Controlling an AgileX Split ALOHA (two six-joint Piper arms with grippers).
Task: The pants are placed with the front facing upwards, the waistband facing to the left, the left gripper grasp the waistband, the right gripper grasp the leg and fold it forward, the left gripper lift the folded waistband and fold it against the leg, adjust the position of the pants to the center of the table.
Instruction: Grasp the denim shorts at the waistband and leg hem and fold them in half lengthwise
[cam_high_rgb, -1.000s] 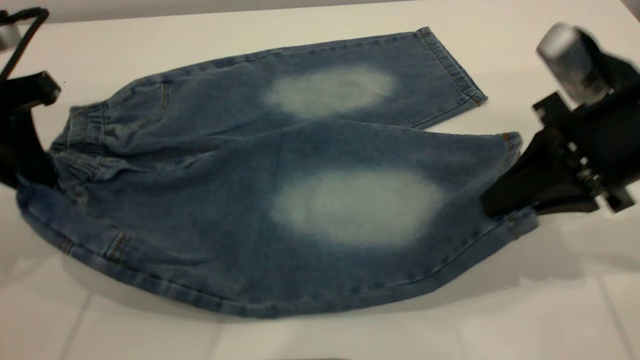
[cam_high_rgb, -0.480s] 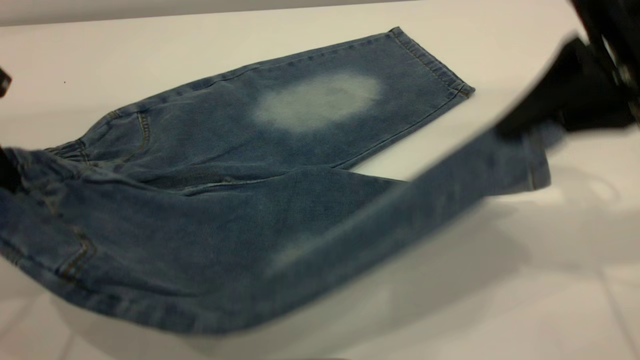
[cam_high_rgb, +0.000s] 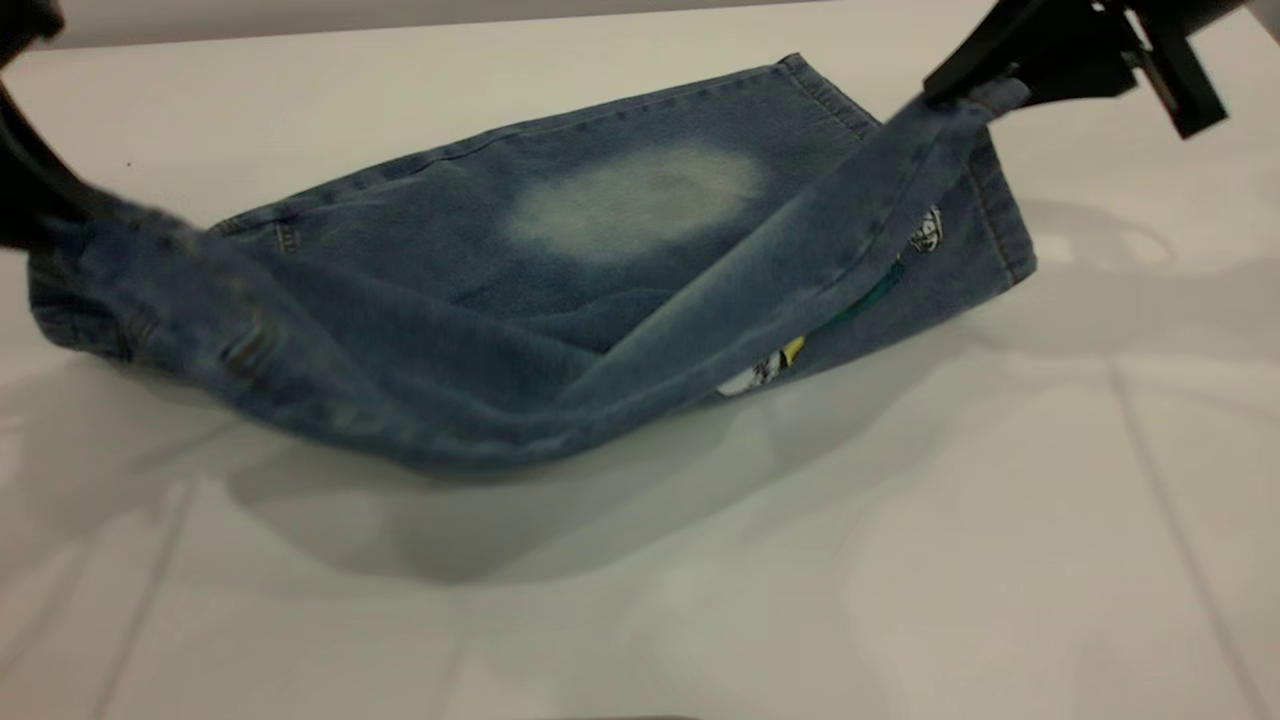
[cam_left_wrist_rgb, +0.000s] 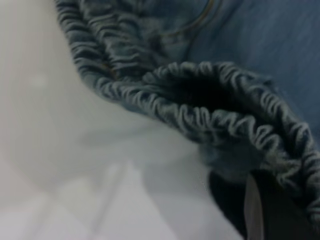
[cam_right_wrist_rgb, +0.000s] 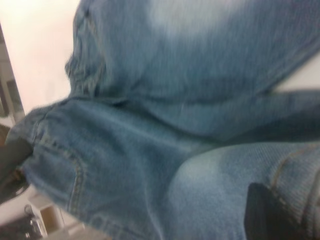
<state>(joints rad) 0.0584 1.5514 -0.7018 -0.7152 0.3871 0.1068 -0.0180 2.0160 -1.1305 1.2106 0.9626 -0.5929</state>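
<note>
White surface (cam_high_rgb: 900, 560) carries your pants (cam_high_rgb: 560, 250) at about 11 o'clock. Your left gripper (cam_high_rgb: 40, 215) has its fingers clenched on the waistband (cam_high_rgb: 90, 260), your right gripper (cam_high_rgb: 965, 88) on the near leg (cam_high_rgb: 800, 270), lifting both so that leg folds over the far one.

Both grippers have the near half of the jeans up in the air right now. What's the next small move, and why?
Probably carry both grippers farther toward the far leg and lower together. The left gripper holds the waistband and the right gripper holds the near leg's cuff, both raised; the lifted half sags mid-span, not yet flat on the far leg.
</note>
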